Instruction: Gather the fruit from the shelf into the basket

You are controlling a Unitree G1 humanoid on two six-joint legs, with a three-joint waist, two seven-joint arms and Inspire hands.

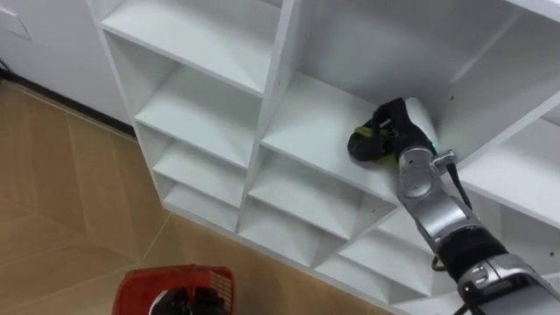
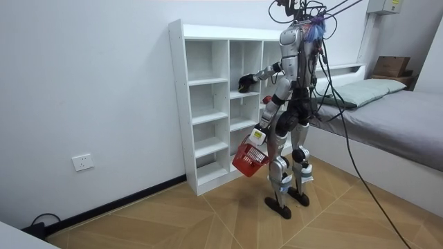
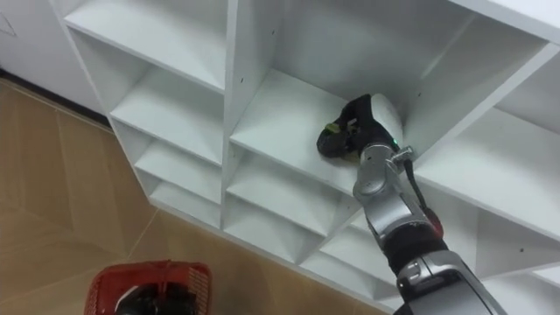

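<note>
We note the robot standing at a white shelf unit [image 1: 273, 79] against the wall. A red basket [image 1: 138, 285] hangs low at its left side, and the left hand [image 2: 257, 138] is clenched on the handle. The right arm reaches into a middle-column compartment. There the right hand [image 1: 391, 122] rests on the shelf board, its fingers curled around a small yellow-green fruit [image 1: 360, 137].
</note>
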